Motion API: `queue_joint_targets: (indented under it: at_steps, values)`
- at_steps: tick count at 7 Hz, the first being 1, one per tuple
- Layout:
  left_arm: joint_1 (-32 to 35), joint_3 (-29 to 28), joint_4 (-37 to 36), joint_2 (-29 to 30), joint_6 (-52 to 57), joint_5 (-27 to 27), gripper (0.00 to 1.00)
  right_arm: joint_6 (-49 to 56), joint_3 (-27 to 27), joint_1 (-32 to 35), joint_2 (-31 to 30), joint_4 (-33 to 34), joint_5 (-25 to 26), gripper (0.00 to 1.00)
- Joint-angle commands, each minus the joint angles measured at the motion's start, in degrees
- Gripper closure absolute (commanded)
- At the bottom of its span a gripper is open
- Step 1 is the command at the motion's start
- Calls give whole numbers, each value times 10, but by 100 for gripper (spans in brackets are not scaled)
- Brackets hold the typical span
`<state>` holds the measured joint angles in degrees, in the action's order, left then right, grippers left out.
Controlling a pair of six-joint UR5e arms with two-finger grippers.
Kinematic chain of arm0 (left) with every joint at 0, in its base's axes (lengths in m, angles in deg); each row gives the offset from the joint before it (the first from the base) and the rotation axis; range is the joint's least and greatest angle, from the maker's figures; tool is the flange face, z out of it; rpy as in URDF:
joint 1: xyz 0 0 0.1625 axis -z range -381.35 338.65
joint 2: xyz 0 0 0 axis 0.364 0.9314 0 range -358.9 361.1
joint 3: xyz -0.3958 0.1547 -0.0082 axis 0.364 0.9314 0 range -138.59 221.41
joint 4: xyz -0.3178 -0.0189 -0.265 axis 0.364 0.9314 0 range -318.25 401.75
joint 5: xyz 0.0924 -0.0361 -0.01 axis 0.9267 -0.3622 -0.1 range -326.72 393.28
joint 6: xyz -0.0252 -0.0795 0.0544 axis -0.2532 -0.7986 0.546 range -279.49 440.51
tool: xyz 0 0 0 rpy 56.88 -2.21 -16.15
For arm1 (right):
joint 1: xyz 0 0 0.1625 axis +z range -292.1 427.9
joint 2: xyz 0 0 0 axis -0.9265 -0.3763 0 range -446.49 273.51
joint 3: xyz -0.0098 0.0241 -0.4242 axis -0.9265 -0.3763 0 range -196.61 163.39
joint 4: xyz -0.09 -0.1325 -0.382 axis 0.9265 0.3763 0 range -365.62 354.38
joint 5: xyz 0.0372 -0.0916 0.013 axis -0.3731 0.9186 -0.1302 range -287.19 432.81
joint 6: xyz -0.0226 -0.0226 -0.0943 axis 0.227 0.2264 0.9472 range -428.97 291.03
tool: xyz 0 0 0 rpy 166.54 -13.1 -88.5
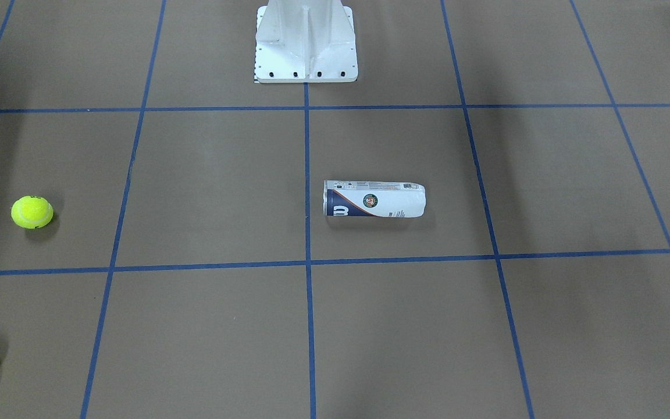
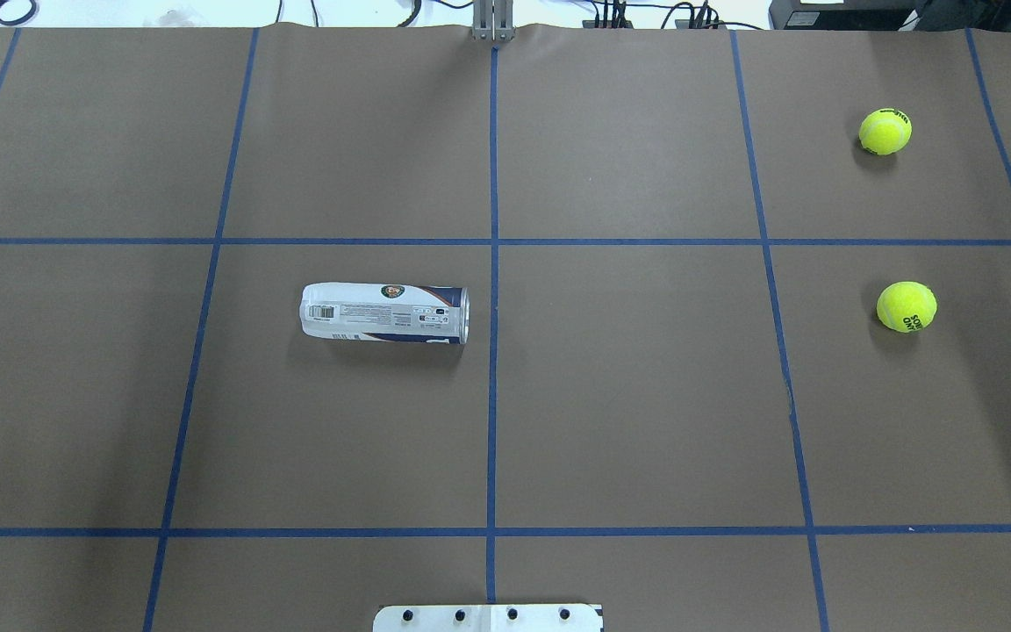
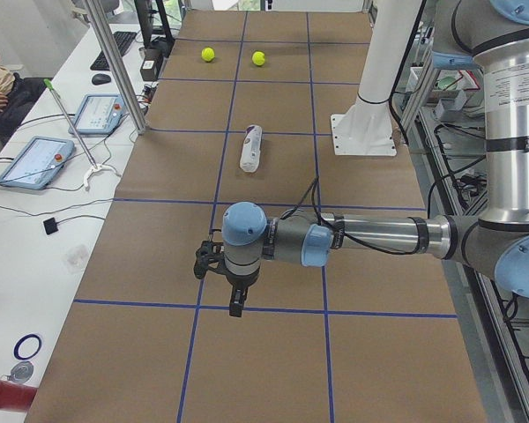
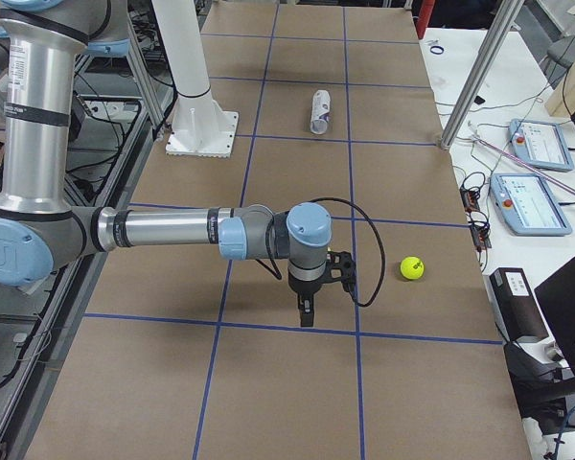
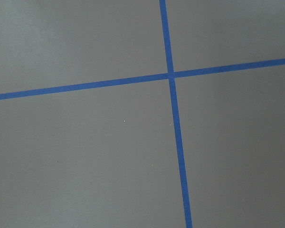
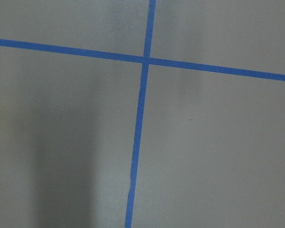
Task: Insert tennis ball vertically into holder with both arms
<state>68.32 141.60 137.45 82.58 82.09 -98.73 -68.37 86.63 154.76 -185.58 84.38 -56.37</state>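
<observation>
The holder (image 2: 383, 312), a clear tube with a white and navy label, lies on its side near the table's middle, on my left half. It also shows in the front view (image 1: 374, 199) and both side views (image 3: 251, 147) (image 4: 320, 111). Two yellow tennis balls (image 2: 885, 132) (image 2: 906, 306) rest on my right half, far from the holder. The left gripper (image 3: 235, 304) hangs over the table's left end, pointing down. The right gripper (image 4: 307, 316) hangs over the right end, beside one ball (image 4: 411, 268). I cannot tell whether either is open. The left wrist view shows only table.
The white pedestal base (image 2: 488, 617) stands at the robot's edge of the table. Blue tape lines (image 2: 493, 263) grid the brown surface. Metal posts (image 3: 115, 66) and tablets (image 3: 35, 160) stand along the operators' side.
</observation>
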Motion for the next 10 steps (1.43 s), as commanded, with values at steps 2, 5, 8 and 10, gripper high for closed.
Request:
queue_joint_targets:
  at_steps: [2,5,8,10]
  values:
    - [0,6,1,1,0,0,1,2,2,-1,2,0,-16,1]
    - [-1,5,5,6,-3,-4,0,-3,-2,-1,39,0,-25,1]
    - [-2,-7,120,25,1,-3,0,23,-8,-1,43,-23,-22,1]
    - [-2,-17,190,31,-6,-7,1,21,-44,-1,39,-88,-24,1]
